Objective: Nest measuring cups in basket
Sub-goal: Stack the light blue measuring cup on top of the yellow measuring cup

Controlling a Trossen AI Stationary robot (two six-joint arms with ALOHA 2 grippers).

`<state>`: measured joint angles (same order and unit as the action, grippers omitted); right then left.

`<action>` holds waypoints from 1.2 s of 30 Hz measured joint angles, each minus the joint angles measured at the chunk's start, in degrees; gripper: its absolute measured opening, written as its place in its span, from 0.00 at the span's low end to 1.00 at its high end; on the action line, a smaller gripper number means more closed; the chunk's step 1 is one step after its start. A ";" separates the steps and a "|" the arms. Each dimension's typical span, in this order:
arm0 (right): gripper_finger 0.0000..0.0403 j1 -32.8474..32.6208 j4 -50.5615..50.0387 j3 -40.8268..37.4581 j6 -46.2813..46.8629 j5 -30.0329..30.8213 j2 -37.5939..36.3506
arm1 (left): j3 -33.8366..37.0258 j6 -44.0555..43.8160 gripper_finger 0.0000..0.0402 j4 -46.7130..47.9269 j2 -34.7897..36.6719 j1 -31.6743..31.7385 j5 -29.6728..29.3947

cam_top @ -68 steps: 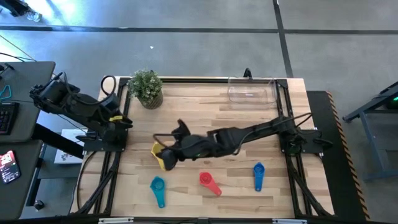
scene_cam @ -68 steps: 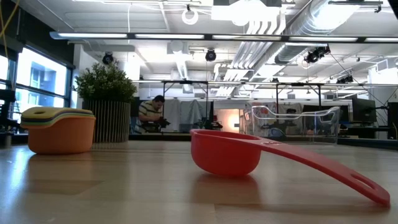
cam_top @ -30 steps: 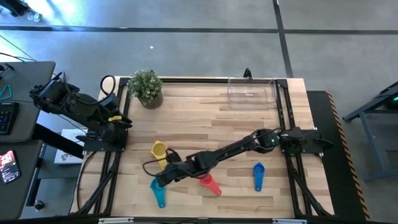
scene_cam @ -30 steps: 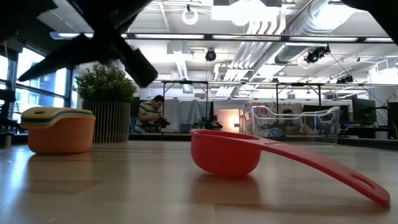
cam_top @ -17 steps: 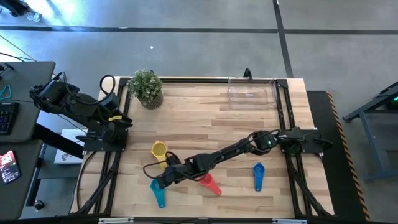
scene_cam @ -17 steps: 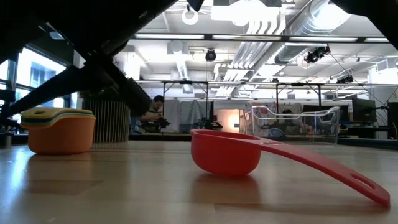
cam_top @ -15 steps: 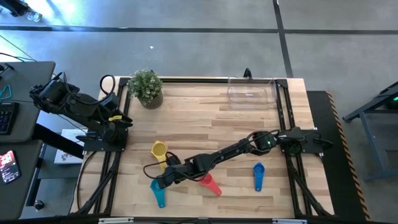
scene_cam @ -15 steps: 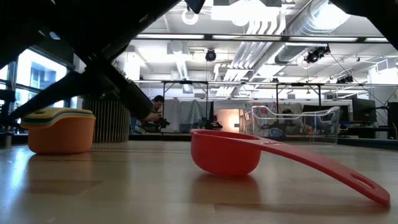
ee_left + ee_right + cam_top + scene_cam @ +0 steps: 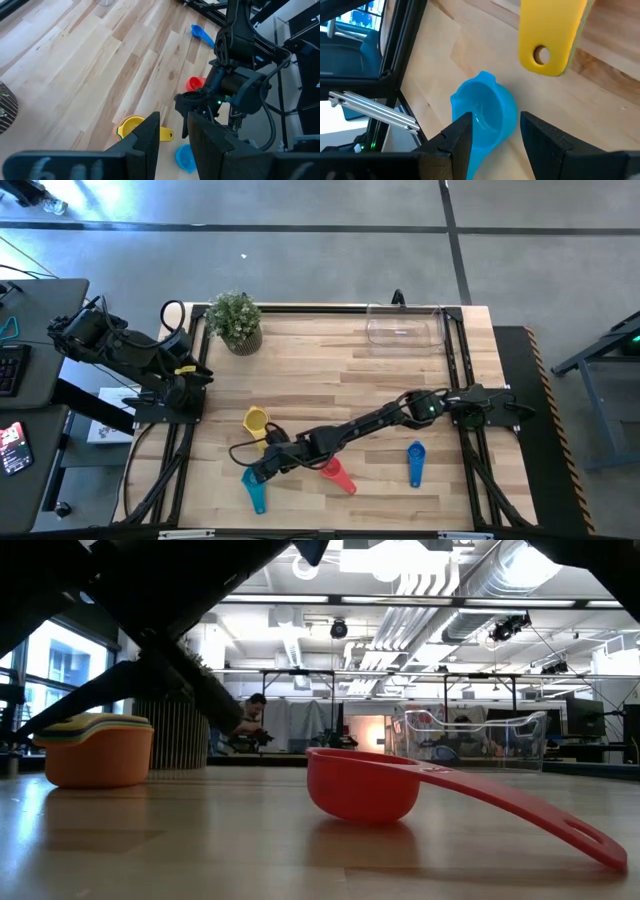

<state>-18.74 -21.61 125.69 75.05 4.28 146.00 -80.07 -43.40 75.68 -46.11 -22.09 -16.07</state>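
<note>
The right gripper (image 9: 257,471), fingers spread with nothing between them, hovered over the light blue measuring cup (image 9: 254,486) near the table's (image 9: 330,370) front edge. The cup's bowl lay toward 12 o'clock, its handle along the 12-to-6 line pointing about 5 o'clock. The left gripper (image 9: 172,131), fingers slightly parted and empty, waited at the table's left edge.

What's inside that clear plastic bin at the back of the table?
The clear bin looks empty from above: only tabletop shows through it, no cups. In the low view its walls glare, so the floor is hard to read there.
</note>
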 joint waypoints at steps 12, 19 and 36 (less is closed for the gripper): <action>0.39 0.00 2.47 0.02 0.53 -1.34 1.76 | 0.02 -0.02 0.22 0.02 -0.01 -0.01 -1.18; 0.39 0.00 2.59 0.02 1.00 -2.42 2.73 | 0.02 -0.02 0.22 0.00 0.00 -0.02 -1.28; 0.34 0.09 2.24 0.02 4.50 -2.48 3.38 | 0.02 0.02 0.22 0.00 0.00 -0.02 -1.99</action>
<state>-18.65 -19.37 125.71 79.55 1.80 149.38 -80.05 -43.38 75.69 -46.11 -22.11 -18.06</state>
